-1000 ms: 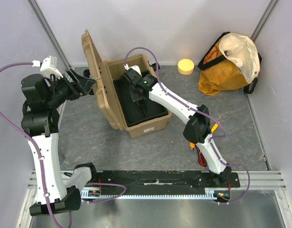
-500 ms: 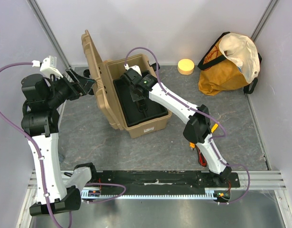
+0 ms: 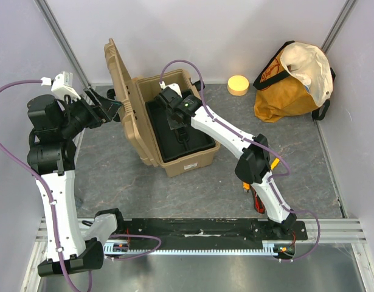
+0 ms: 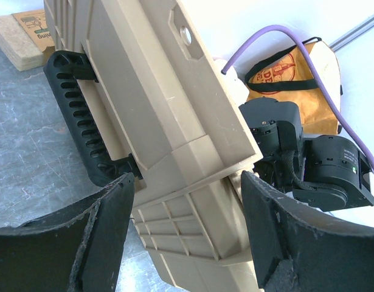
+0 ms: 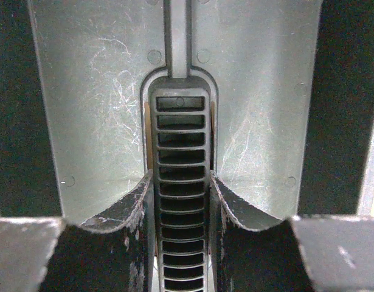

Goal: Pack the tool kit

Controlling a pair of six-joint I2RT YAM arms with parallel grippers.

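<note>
A robotics lab test cell: plain pale panels wall in a small grey stone-patterned worktop at 9, 12 and 3 o'clock, with bare metal posts rising at 11 and 1 o'clock. At 6 o'clock an aluminium rail carries two white-and-black robot arms, bolted side by side, with loose purple cables looping over them.
</note>
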